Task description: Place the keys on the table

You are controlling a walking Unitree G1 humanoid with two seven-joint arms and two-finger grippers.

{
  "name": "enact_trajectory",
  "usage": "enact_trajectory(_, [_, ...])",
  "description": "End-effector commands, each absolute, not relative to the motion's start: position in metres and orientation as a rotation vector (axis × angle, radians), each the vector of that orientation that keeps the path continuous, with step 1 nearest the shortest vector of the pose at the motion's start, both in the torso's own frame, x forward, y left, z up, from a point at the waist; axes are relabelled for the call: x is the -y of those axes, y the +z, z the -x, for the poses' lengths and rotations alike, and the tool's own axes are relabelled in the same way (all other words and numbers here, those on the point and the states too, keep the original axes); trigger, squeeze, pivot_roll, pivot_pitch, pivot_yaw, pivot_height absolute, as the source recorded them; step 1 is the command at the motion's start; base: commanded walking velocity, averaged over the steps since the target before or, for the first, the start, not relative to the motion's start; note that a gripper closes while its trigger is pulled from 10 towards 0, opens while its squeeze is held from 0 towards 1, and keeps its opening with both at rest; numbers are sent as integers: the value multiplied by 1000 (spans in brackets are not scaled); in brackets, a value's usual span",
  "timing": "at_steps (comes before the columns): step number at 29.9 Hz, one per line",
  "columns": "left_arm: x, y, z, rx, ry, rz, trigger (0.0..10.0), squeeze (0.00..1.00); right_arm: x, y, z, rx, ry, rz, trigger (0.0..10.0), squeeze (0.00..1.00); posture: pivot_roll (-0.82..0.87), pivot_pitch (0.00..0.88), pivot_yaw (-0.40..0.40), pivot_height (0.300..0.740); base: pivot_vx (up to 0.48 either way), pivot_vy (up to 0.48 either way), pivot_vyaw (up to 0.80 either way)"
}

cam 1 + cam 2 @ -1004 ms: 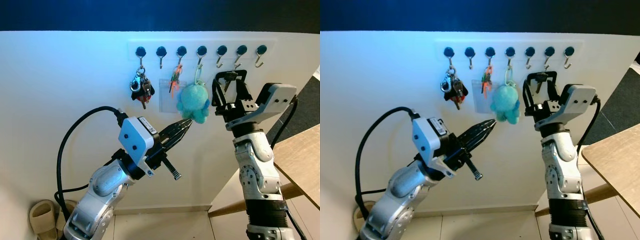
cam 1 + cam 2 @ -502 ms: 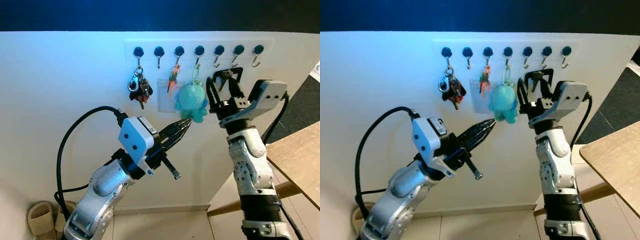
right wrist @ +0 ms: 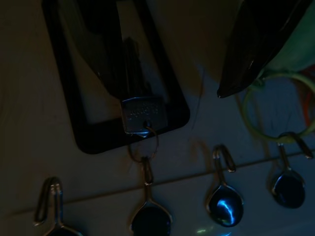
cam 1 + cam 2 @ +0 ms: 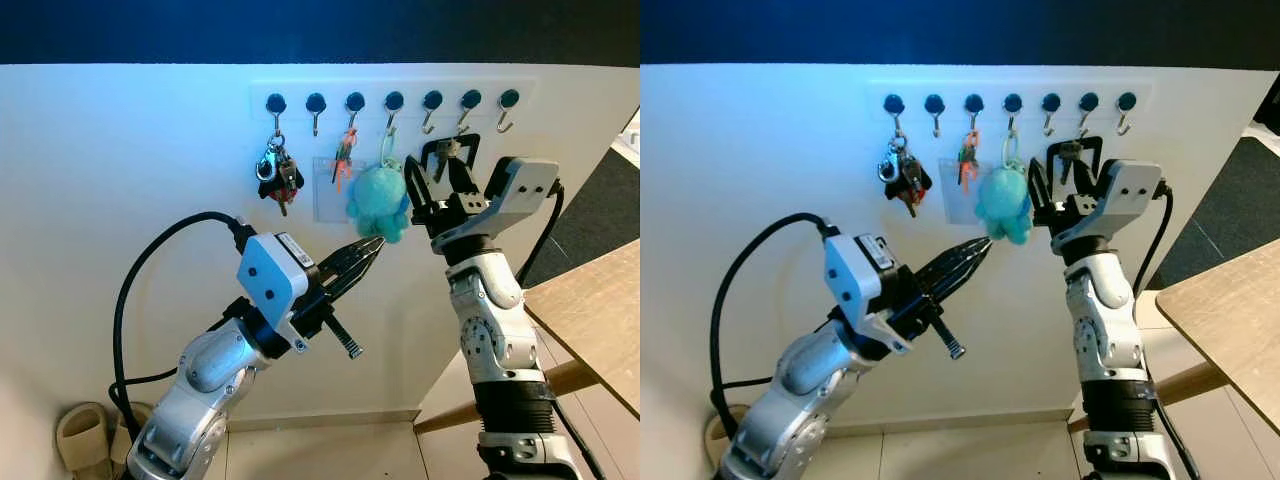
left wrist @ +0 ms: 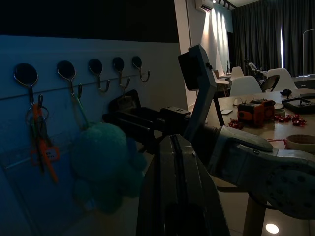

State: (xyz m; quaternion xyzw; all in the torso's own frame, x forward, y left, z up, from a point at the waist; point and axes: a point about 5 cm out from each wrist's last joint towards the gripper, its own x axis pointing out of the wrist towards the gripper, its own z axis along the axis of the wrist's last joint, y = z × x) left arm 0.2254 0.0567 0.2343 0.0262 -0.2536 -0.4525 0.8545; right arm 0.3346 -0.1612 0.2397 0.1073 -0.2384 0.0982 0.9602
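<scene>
**Right gripper raised at the hook rail, fingers spread around a hanging key**

The right gripper (image 4: 440,170) is up against the white wall (image 4: 130,200), just under the hook rail (image 4: 392,100). Its jaws stand apart. In the right wrist view a single silver key (image 3: 141,114) hangs by its ring from one hook, lying between the two black fingers (image 3: 251,44) but not clamped by them. Just beside that gripper, on the robot's left, dangles a teal plush octopus (image 4: 380,203), then an orange-tagged key set (image 4: 345,155) over a clear card holder (image 4: 328,190), and further left a dark key bunch (image 4: 279,175). The left gripper (image 4: 365,255) hovers lower, jaws together, its tip pointing up toward the octopus. The wooden bench (image 4: 590,315) stands off to the robot's right. Sandals (image 4: 85,435) lie on the floor.
</scene>
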Motion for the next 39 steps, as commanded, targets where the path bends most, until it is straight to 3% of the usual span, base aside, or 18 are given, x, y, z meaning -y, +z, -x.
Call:
enact_trajectory(1, [-54, 236, -225, 539, -954, -49, 10000, 0, 166, 241, -337, 486, 175, -212, 10000, 0, 14, 71, -34, 740, 0, 0, 0])
enact_trajectory(9, [-53, 236, -225, 537, -954, -47, 10000, 0, 171, 241, -338, 479, 149, -205, 9725, 0, 13, 72, -35, 740, 0, 0, 0])
enact_trajectory(11, [-53, 236, -225, 538, -953, -47, 10000, 0, 174, 240, -339, 473, 127, -196, 6863, 0, 13, 71, -36, 740, 0, 0, 0])
enact_trajectory(12, [-53, 236, -226, 538, -952, -47, 10000, 0, 175, 241, -339, 470, 117, -192, 6000, 0, 13, 72, -36, 740, 0, 0, 0])
enact_trajectory(17, [-54, 236, -226, 537, -953, -48, 10000, 0, 178, 240, -340, 459, 92, -170, 5490, 0, 13, 72, -36, 740, 0, 0, 0])
enact_trajectory(20, [-54, 235, -225, 537, -952, -47, 10000, 0, 180, 240, -341, 453, 82, -136, 5804, 0, 13, 73, -36, 740, 0, 0, 0])
enact_trajectory(21, [-54, 235, -225, 537, -952, -47, 10000, 0, 180, 240, -341, 452, 79, -118, 8314, 0, 13, 74, -36, 740, 0, 0, 0])
enact_trajectory(22, [-54, 235, -225, 536, -952, -47, 10000, 0, 180, 241, -341, 451, 79, -95, 10000, 0, 12, 74, -35, 740, 0, 0, 0])
enact_trajectory(39, [-54, 236, -226, 538, -941, -56, 10000, 0, 174, 238, -343, 430, 122, -44, 10000, 0, 14, 79, -39, 740, 0, 0, 0])
